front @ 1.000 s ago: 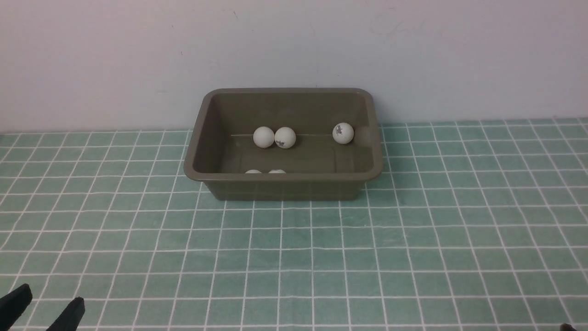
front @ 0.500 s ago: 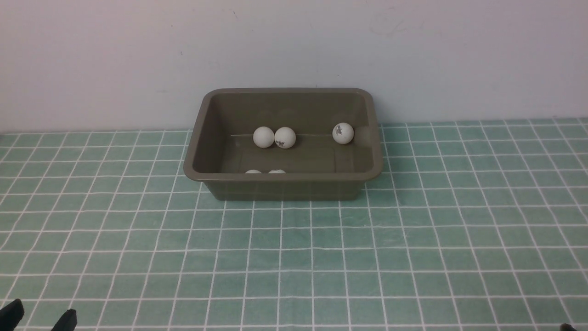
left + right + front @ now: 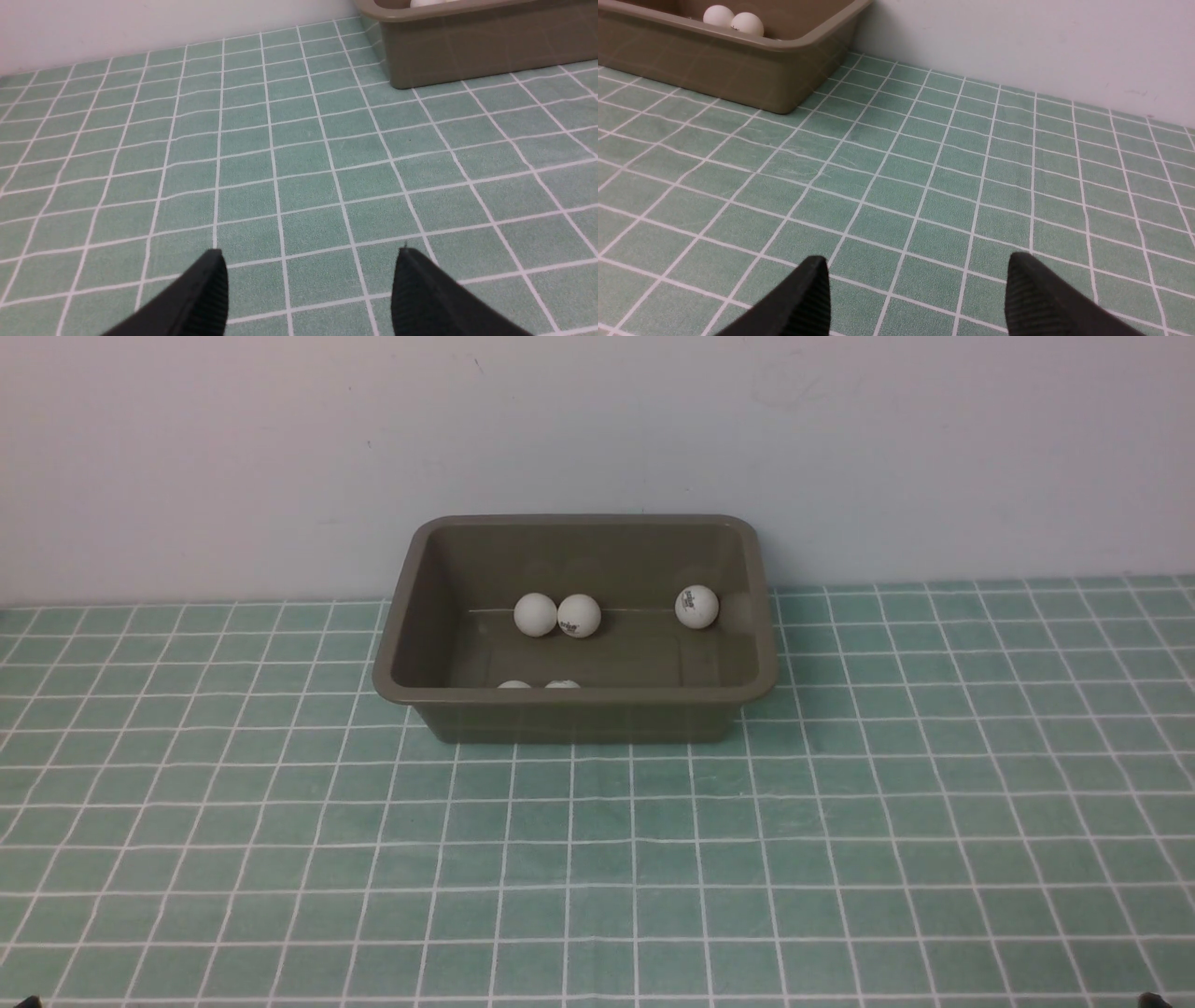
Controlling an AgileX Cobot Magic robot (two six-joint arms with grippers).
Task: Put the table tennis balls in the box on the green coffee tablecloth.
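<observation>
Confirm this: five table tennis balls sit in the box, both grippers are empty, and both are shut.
Not quite: the left gripper and right gripper are open, as each wrist view shows. The rest holds: five table tennis balls lie in the box, and both grippers are empty.

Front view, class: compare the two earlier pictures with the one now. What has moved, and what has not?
The left gripper has drawn back toward the robot: its open fingers slid down and almost out of the front view's lower left corner. It holds nothing. The box, the table tennis balls inside it and the green coffee tablecloth have stayed as they were.
</observation>
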